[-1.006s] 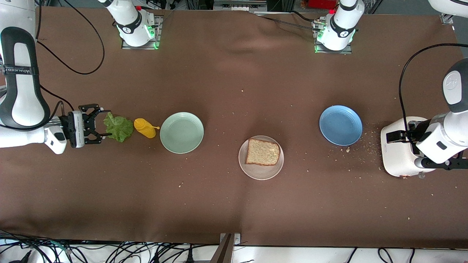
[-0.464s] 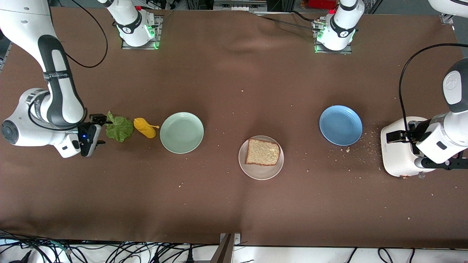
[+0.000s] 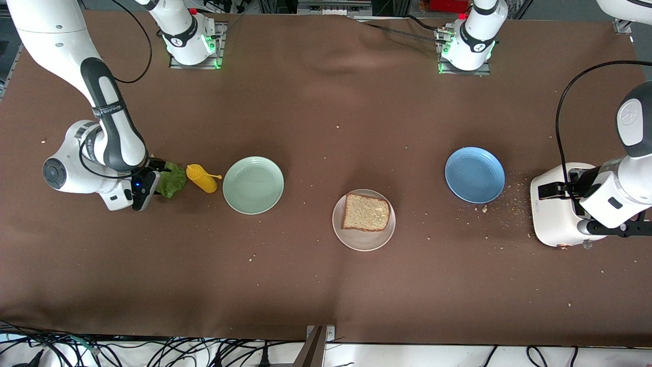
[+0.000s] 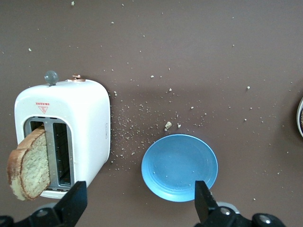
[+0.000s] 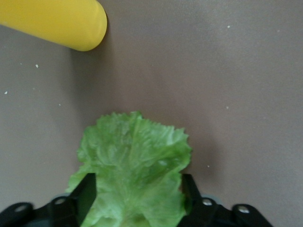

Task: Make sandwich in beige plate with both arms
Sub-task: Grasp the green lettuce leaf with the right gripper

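Ruffled green lettuce leaf (image 5: 135,165), flat on the cloth between the spread fingers of the right gripper (image 5: 137,196); one brown crusted bread slice (image 3: 366,212) flat on the round beige plate (image 3: 351,240), well apart from that gripper toward the left arm's end.

A robotics lab: arm bases (image 3: 192,38) bolted to a cloth-draped table (image 3: 326,285), loose cables (image 3: 153,351)

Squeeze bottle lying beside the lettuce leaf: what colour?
Yellow all over, nozzle included. The plastic squeeze bottle shows best in the front view, lying between the ruffled green lettuce leaf and the mint-green plate.
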